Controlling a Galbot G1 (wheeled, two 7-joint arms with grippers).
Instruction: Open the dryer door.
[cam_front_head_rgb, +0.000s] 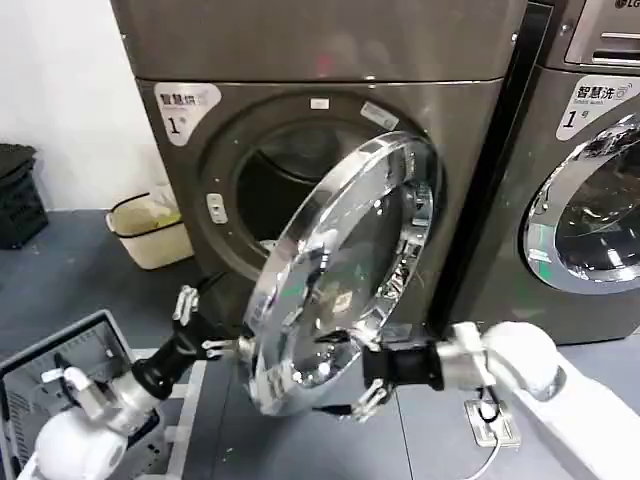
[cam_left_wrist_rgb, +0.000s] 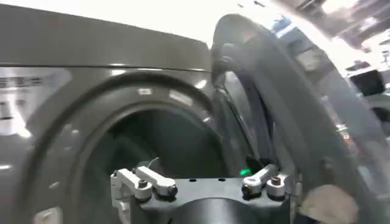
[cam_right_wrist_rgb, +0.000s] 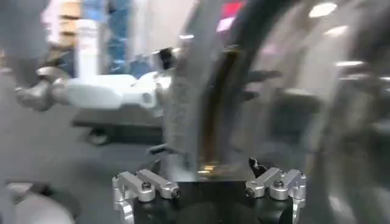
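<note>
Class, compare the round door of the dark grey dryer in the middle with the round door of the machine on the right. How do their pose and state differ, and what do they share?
The dryer door is swung well open, exposing the drum opening; the neighbouring machine's door sits shut, flat against its front. The dryer door has the left gripper and right gripper at its lower edge; the neighbouring door has nothing near it. Both are round with chrome rims.
</note>
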